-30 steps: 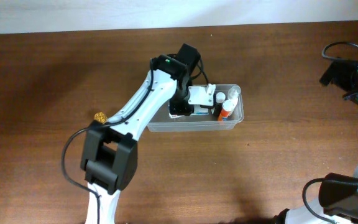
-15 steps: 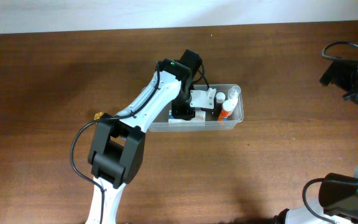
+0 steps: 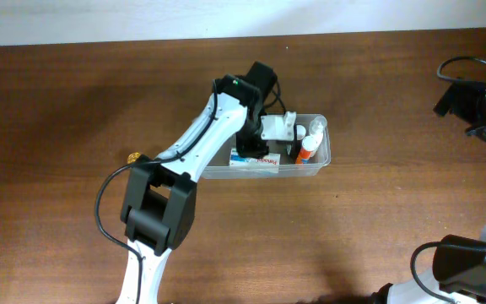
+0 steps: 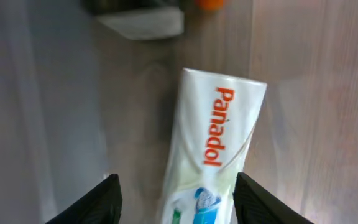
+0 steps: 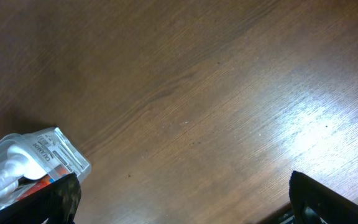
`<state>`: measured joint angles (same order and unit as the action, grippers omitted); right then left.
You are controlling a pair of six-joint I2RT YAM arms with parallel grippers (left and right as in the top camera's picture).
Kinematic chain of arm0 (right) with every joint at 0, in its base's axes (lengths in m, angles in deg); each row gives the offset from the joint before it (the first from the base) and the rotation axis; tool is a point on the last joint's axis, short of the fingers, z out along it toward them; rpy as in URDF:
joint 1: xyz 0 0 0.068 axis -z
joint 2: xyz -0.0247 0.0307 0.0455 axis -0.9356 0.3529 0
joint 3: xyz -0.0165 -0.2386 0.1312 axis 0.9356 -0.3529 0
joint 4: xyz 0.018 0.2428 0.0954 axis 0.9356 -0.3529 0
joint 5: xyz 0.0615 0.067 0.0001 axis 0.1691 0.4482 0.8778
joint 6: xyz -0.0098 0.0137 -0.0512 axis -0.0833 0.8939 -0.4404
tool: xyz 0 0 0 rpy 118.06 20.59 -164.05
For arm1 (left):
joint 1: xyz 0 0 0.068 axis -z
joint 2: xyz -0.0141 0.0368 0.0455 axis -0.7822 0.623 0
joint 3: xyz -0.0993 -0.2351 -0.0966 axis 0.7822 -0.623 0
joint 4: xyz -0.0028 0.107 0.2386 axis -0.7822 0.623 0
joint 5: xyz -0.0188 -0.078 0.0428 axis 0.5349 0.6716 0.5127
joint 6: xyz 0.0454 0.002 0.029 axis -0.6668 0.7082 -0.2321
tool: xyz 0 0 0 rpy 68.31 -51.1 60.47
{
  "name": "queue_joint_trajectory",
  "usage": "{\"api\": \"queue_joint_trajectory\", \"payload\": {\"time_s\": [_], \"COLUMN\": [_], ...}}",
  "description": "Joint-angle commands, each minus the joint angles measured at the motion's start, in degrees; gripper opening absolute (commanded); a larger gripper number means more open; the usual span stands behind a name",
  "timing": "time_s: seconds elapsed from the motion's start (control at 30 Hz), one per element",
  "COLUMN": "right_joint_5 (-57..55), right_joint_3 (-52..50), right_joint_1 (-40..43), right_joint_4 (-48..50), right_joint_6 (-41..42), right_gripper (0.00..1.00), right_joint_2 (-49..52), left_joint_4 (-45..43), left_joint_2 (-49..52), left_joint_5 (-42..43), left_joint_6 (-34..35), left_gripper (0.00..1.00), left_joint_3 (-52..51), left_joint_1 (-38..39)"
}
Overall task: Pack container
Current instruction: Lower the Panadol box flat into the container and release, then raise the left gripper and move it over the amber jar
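Note:
The container (image 3: 322, 159) is a clear, shallow tub in the middle of the table. A white Panadol box (image 3: 256, 160) lies flat inside it along the near wall. In the left wrist view the box (image 4: 219, 143) lies between my open left gripper (image 4: 182, 186) fingers, with a gap on the left side. In the overhead view the left gripper (image 3: 268, 135) hovers over the tub's middle. An orange bottle (image 3: 307, 149) and a white bottle (image 3: 315, 128) stand at the tub's right end. My right gripper (image 5: 185, 199) is open and empty over bare table.
A small gold object (image 3: 135, 158) lies on the table left of the tub. The right arm (image 3: 479, 97) sits at the far right edge with cables. The tub's corner (image 5: 36, 158) shows at the lower left of the right wrist view.
The left gripper has opened wider, leaving the Panadol box lying in the tub near the front wall. The right arm has not moved.

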<state>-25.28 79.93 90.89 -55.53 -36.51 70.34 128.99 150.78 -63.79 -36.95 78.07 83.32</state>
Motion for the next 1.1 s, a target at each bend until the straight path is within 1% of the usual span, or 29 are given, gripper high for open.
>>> {"api": "queue_joint_trajectory", "payload": {"time_s": [0.0, 0.13, 0.17, 0.2, 0.23, 0.27, 0.3, 0.4, 0.43, 0.5, 0.53, 0.6, 0.67, 0.73, 0.87, 0.97, 1.07], "right_joint_5": [-0.3, -0.3, -0.3, -0.3, -0.3, -0.3, -0.3, -0.3, -0.3, -0.3, -0.3, -0.3, -0.3, -0.3, -0.3, -0.3, -0.3], "right_joint_3": [0.7, 0.7, 0.7, 0.7, 0.7, 0.7, 0.7, 0.7, 0.7, 0.7, 0.7, 0.7, 0.7, 0.7, 0.7, 0.7, 0.7], "right_joint_1": [0.3, 0.3, 0.3, 0.3, 0.3, 0.3, 0.3, 0.3, 0.3, 0.3, 0.3, 0.3, 0.3, 0.3, 0.3, 0.3, 0.3], "right_joint_4": [0.1, 0.1, 0.1, 0.1, 0.1, 0.1, 0.1, 0.1, 0.1, 0.1, 0.1, 0.1, 0.1, 0.1, 0.1, 0.1, 0.1], "right_joint_6": [0.6, 0.6, 0.6, 0.6, 0.6, 0.6, 0.6, 0.6, 0.6, 0.6, 0.6, 0.6, 0.6, 0.6, 0.6, 0.6, 0.6], "right_gripper": [0.98, 0.98, 0.98, 0.98, 0.98, 0.98, 0.98, 0.98, 0.98, 0.98, 0.98, 0.98, 0.98, 0.98, 0.98, 0.98, 0.98], "right_joint_2": [-0.3, -0.3, -0.3, -0.3, -0.3, -0.3, -0.3, -0.3, -0.3, -0.3, -0.3, -0.3, -0.3, -0.3, -0.3, -0.3, -0.3], "left_joint_4": [4.1, 10.6, 13.0, 15.5, 18.1, 20.9, 23.5, 30.3, 31.3, 31.3, 31.3, 31.3, 31.3, 31.3, 31.3, 31.3, 31.3], "left_joint_2": [-0.1, -0.2, -0.2, -0.2, -0.2, -0.2, -0.2, -0.2, -0.6, -1.4, -1.9, -3.0, -4.5, -5.9, -9.8, -12.9, -14.0], "left_joint_5": [-0.9, -8.9, -10.4, -10.6, -10.6, -10.6, -10.6, -10.6, -11.9, -11.3, -9.9, -5.7, -1.8, -0.6, -2.8, -7.0, -9.5], "left_joint_6": [5.6, 16.7, 20.7, 23.6, 25.7, 27.5, 28.9, 33.7, 42.6, 50.9, 53.0, 54.8, 55.1, 55.1, 55.1, 55.8, 55.9], "left_gripper": [0.62, 0.62, 0.66, 0.75, 0.82, 0.93, 0.98, 0.99, 0.99, 0.99, 0.99, 0.99, 0.99, 0.99, 0.99, 0.99, 1.00], "left_joint_3": [7.9, 16.1, 18.7, 21.0, 23.1, 25.1, 26.6, 29.6, 29.9, 29.9, 29.8, 29.8, 29.6, 28.9, 23.7, 16.4, 8.4], "left_joint_1": [0.1, 0.1, 0.1, 0.0, -0.3, -0.7, -1.3, -4.0, -6.7, -10.0, -11.7, -14.9, -18.1, -20.5, -23.8, -25.2, -26.6]}}
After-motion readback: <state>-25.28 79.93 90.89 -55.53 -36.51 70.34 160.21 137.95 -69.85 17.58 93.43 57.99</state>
